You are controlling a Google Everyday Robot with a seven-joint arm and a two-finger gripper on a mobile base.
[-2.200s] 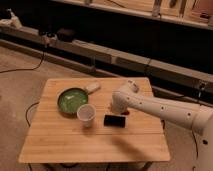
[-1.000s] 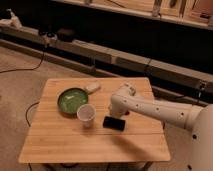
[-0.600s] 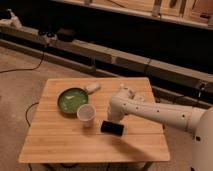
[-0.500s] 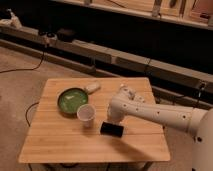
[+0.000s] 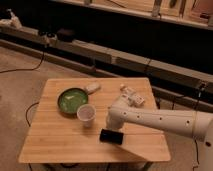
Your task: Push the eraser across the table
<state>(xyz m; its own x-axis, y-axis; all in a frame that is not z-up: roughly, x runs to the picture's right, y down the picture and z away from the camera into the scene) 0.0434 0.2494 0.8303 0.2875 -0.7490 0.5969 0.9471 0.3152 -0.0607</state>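
I see the eraser lying flat in the front half of the table, a little right of centre and near the front edge. Its long axis runs roughly left to right, about parallel with that edge, with the right end dipping slightly toward me. To its left there is bare wood all the way to the front-left corner. The paper cup stands near it, up and to the left, with the green bowl behind the cup. The white arm reaches in from the right, and the gripper comes down at the eraser's far side. It is clenched, but I cannot tell whether it touches the block. The small packets near the back edge are too blurred to name.
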